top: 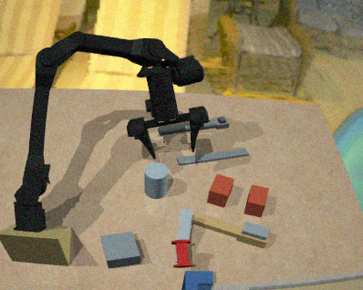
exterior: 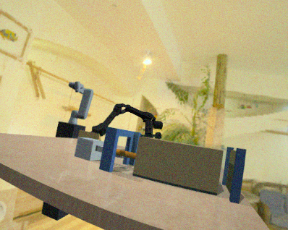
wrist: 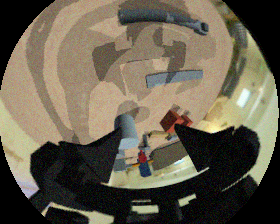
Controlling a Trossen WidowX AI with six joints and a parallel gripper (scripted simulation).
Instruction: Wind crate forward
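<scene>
A dark grey bar tool [top: 171,129] [wrist: 145,16] with a round grip and a small block at its far end, apparently the winch handle, lies at the back of the bench. My gripper [top: 174,155] [wrist: 149,128] is open and empty, pointing down above the bench, on the near side of that tool and not touching it. A large grey-brown box-like side [exterior: 179,165] stands beyond a blue frame [exterior: 109,152]. I cannot tell whether that side is the crate or a panel. The winch's round hole cannot be made out in any view.
A flat grey bar [top: 212,157] [wrist: 175,78], a blue-grey cylinder [top: 156,181] [wrist: 126,131], red blocks [top: 221,191] [top: 257,201], a wooden-handled tool [top: 216,224], a red spool-like part [top: 182,253] and a grey block [top: 120,249] stand or lie around the bench.
</scene>
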